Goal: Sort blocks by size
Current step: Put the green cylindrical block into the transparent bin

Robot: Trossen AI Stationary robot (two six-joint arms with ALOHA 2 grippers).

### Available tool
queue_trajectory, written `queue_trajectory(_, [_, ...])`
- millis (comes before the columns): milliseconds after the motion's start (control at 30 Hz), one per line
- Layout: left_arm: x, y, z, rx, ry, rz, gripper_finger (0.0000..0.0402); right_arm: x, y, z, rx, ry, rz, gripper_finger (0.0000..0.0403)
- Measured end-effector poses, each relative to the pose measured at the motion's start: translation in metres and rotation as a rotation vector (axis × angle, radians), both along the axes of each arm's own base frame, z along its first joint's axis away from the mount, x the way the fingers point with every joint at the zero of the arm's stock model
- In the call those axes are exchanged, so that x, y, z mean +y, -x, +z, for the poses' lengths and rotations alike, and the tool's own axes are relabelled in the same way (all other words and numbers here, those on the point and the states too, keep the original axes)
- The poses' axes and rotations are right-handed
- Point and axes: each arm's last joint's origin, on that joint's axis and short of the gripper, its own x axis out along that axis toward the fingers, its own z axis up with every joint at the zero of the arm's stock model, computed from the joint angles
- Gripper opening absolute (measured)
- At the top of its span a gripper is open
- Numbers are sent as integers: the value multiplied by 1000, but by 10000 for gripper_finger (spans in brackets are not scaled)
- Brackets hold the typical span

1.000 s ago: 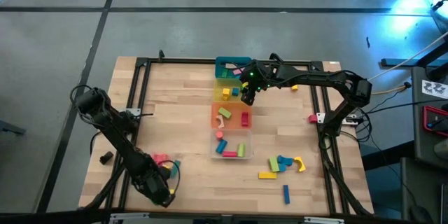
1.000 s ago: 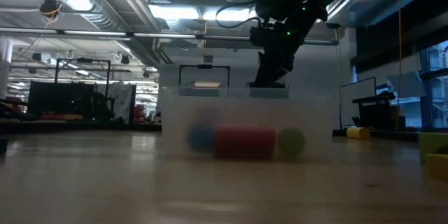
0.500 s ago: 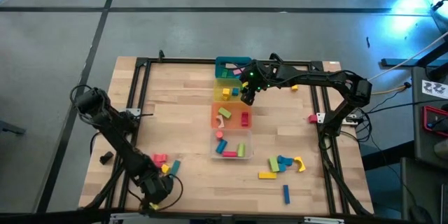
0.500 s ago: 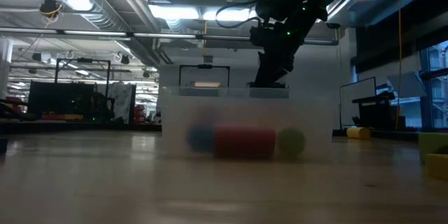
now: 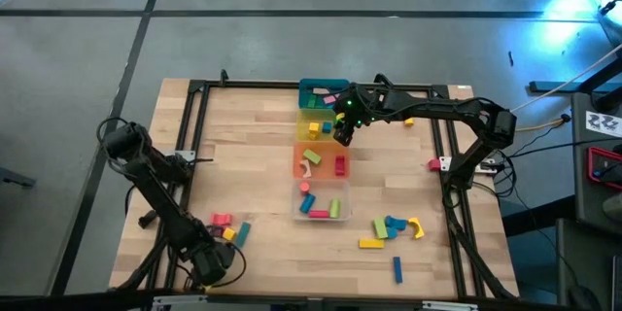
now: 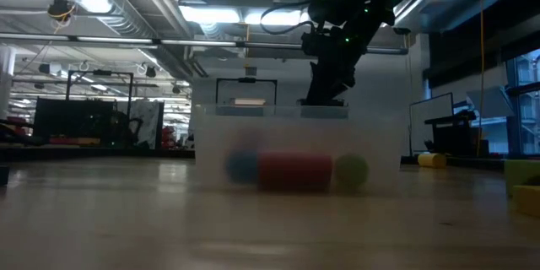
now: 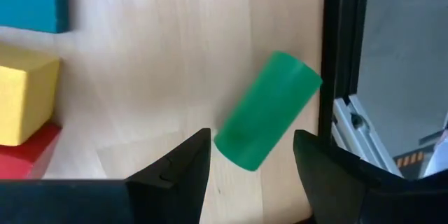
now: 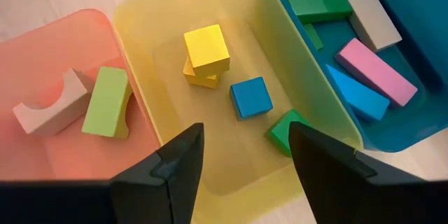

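Note:
My left gripper [image 5: 208, 268] is open at the table's near left edge. In the left wrist view its fingers [image 7: 199, 147] stand on either side of the near end of a green cylinder [image 7: 266, 110]. The cylinder lies on its side by the black frame rail [image 7: 339, 56]. A yellow cube [image 7: 24, 105], a red block [image 7: 28, 157] and a teal block [image 7: 31, 3] lie beside it. My right gripper [image 5: 344, 132] is open and empty above the yellow bin [image 8: 210, 154], which holds yellow cubes [image 8: 206, 47], a blue cube [image 8: 250, 98] and a green block [image 8: 287, 131].
Teal [image 5: 321, 90], yellow [image 5: 303, 121], orange [image 5: 321, 167] and clear [image 5: 335, 212] bins stand in a row down the table's middle. Loose blocks [image 5: 389, 228] lie at the near right, a blue bar [image 5: 397, 268] nearer the edge. Red, yellow and teal blocks [image 5: 229, 227] lie by my left gripper.
My left gripper has turned, off the small group of red, yellow and teal blocks, which now show fully in the high view.

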Motion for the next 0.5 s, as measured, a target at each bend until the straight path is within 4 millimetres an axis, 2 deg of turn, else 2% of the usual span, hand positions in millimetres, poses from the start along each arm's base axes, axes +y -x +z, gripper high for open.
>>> queue_trajectory(300, [-10,15,0,-44,-11,-134,188,0,0,0,0,-1,-1,211])
queue_trajectory(500, [-8,13,0,-143,-76,-162,188,0,0,0,0,-1,-1,211])
